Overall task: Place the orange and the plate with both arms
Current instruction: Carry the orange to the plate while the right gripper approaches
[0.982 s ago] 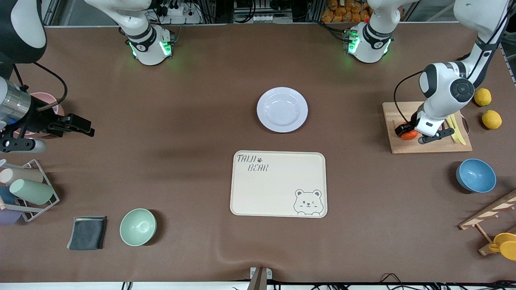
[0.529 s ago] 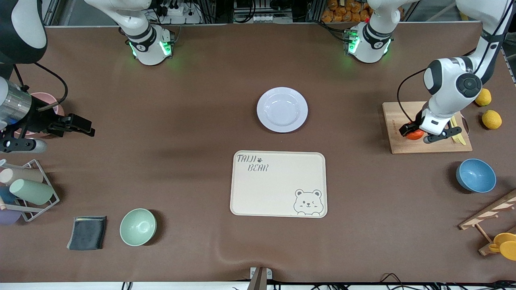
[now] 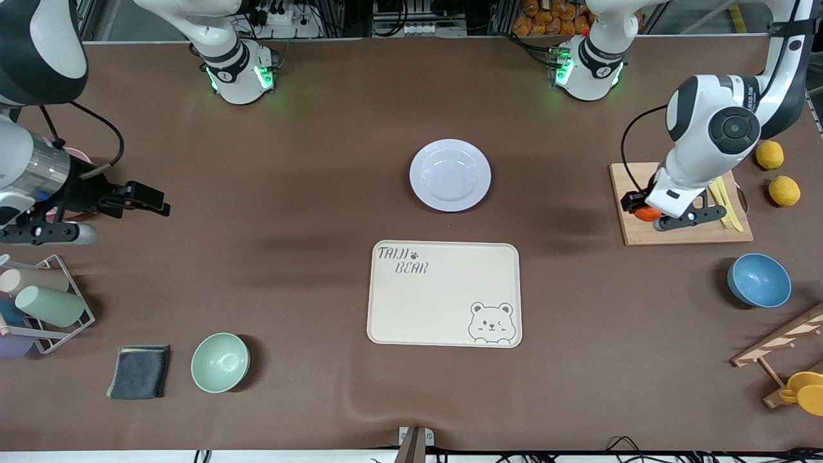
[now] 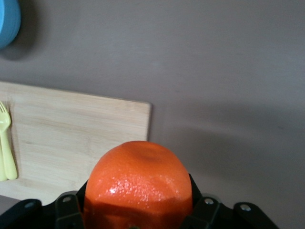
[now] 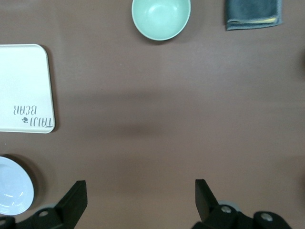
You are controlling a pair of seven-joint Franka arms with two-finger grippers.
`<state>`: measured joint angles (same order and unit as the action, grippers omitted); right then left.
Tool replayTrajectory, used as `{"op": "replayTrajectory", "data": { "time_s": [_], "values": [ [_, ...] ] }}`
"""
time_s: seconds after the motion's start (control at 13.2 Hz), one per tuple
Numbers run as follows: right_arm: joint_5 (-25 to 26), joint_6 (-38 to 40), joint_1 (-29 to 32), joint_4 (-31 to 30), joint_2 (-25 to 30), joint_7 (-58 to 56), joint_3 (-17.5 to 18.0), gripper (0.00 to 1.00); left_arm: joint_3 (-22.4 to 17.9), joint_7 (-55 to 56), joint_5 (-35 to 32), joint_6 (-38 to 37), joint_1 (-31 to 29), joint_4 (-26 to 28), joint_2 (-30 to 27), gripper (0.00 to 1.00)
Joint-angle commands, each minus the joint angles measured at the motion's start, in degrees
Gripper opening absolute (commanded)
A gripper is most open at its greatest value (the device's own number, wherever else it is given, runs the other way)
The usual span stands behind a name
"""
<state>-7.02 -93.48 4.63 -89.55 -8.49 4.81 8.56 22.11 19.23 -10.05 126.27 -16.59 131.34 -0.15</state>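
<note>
My left fingers (image 4: 71, 210) are clenched on the orange (image 4: 139, 185), held up over the edge of the wooden board (image 4: 76, 138) that lies toward the plate. My left wrist view cuts off the fruit's underside; the front view shows only a sliver of orange (image 3: 646, 214) past my left gripper (image 3: 643, 213). My right fingers (image 5: 76, 200) stand released, empty, over bare tabletop (image 5: 157, 124) at the right arm's end. Outward from them my right wrist view catches a cropped plate (image 5: 12, 186) and tray (image 5: 24, 88); the front view shows the plate (image 3: 450, 175) whole, farther from the camera than the tray (image 3: 443, 294)
</note>
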Motion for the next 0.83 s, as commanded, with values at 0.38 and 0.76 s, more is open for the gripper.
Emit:
{"op": "replayTrajectory", "data": {
  "time_s": [0.38,0.76],
  "values": [
    [-8.3,-4.2,-4.5,-3.3,-1.1,8.8,0.1,1.00,19.7,18.7,2.7,-6.6,0.5,-9.3,5.3,0.02],
    [-15.6,-11.9,-6.2,-10.8,-0.4,8.9,0.3,1.00,22.8,39.3,1.4,-6.7,14.1,-17.3,18.0,0.02]
  ]
}}
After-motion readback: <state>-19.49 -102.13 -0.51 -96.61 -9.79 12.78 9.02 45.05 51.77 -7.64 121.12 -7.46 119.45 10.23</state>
